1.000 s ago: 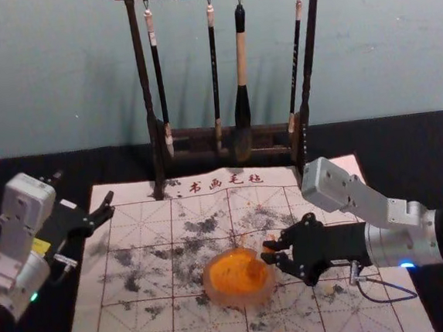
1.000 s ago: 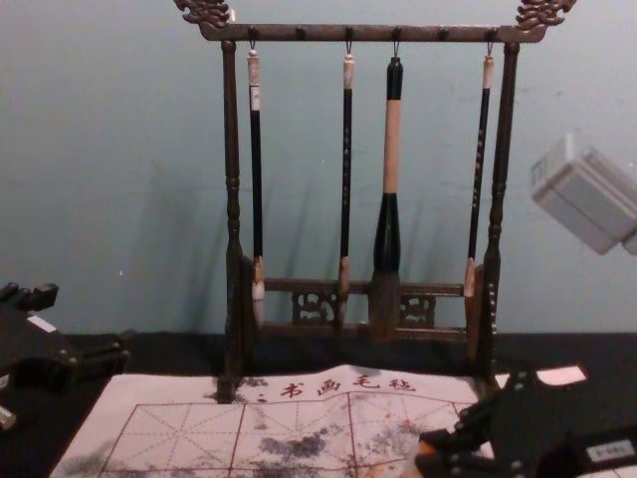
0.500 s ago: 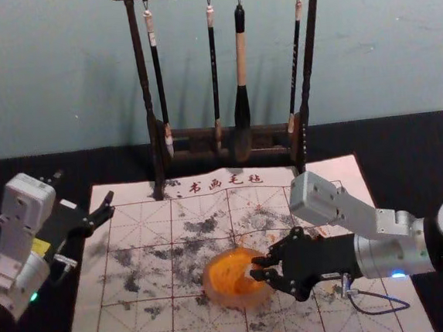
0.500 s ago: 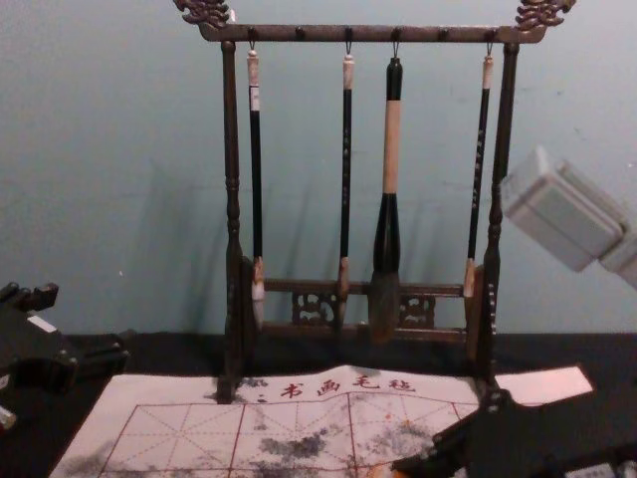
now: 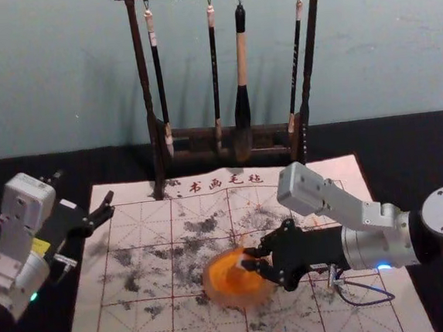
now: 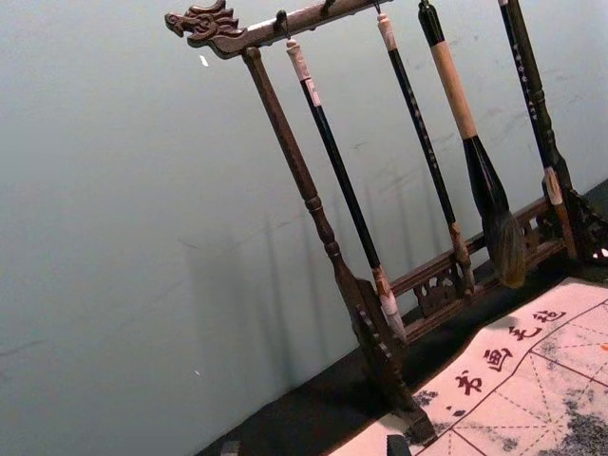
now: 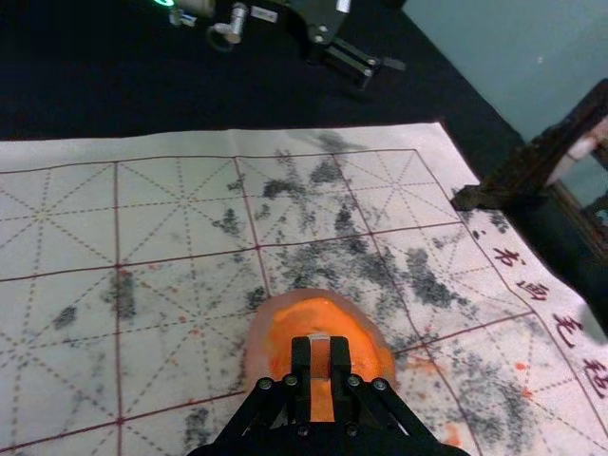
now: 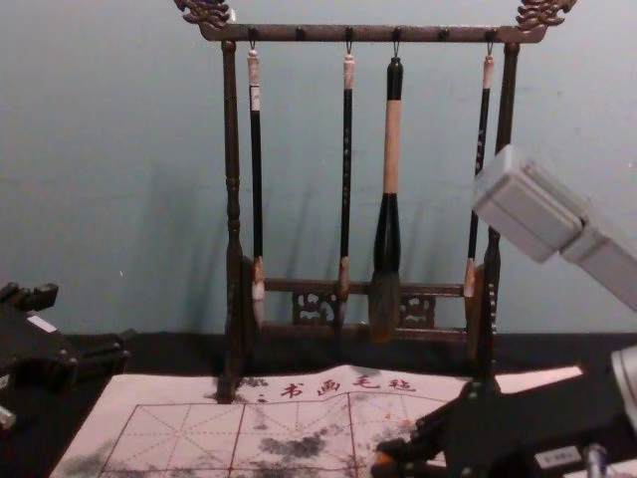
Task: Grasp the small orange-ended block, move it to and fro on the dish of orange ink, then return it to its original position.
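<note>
In the head view the right gripper reaches in from the right over the dish of orange ink. The right wrist view has the right gripper shut on the small block, its pale top between the fingertips, over the dish. Whether the block's lower end touches the ink is hidden. A bit of orange shows at the fingertips in the chest view. Parked at the left with its fingers apart is the left gripper; in the left wrist view the left gripper holds nothing.
Behind the felt mat, a dark wooden rack stands with several hanging brushes, including a thick one. Grey and orange stains mark the mat. Black cloth surrounds it.
The right gripper has moved left with the block, from the dish's right edge to over its middle. The left arm has stayed still.
</note>
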### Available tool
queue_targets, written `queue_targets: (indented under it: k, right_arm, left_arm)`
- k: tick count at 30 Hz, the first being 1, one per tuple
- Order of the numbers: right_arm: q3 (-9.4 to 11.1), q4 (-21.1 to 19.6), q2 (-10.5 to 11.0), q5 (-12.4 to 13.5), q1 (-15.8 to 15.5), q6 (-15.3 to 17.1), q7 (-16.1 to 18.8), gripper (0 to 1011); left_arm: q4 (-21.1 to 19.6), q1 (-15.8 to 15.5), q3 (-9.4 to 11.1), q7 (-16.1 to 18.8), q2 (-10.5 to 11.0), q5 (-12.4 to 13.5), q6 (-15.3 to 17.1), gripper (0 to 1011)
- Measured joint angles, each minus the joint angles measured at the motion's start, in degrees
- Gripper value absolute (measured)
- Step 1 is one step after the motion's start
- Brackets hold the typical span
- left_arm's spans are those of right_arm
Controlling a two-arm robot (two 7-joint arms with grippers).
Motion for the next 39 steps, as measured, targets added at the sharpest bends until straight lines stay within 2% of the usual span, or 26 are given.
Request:
queue_targets:
  k: [7, 13, 24, 31, 35, 39]
  right_arm:
    - [0.7, 1.5, -0.6, 0.0, 0.7, 0.5, -0.8, 87]
    - [1.4, 1.7, -0.2, 0.1, 0.7, 0.8, -1.2, 87]
    - [2.1, -2.4, 2.9, 1.4, -2.0, 0.9, -0.6, 88]
    - [1.9, -5.0, 4.3, 1.8, -3.3, 0.9, 0.1, 87]
    - [1.4, -5.2, 4.1, 1.8, -3.3, 0.8, 0.4, 87]
    - [0.8, -4.6, 3.0, 1.7, -2.7, 0.8, 0.3, 87]
  left_arm:
    - [0.0, 0.0, 0.0, 0.0, 0.0, 0.0, 0.0, 1001]
    - [0.0, 0.0, 0.0, 0.0, 0.0, 0.0, 0.0, 1001]
    - [0.0, 0.0, 0.0, 0.0, 0.0, 0.0, 0.0, 1001]
    - [0.0, 0.0, 0.0, 0.0, 0.0, 0.0, 0.0, 1001]
    - [0.0, 0.0, 0.0, 0.0, 0.0, 0.0, 0.0, 1001]
    - [0.0, 0.0, 0.0, 0.0, 0.0, 0.0, 0.0, 1001]
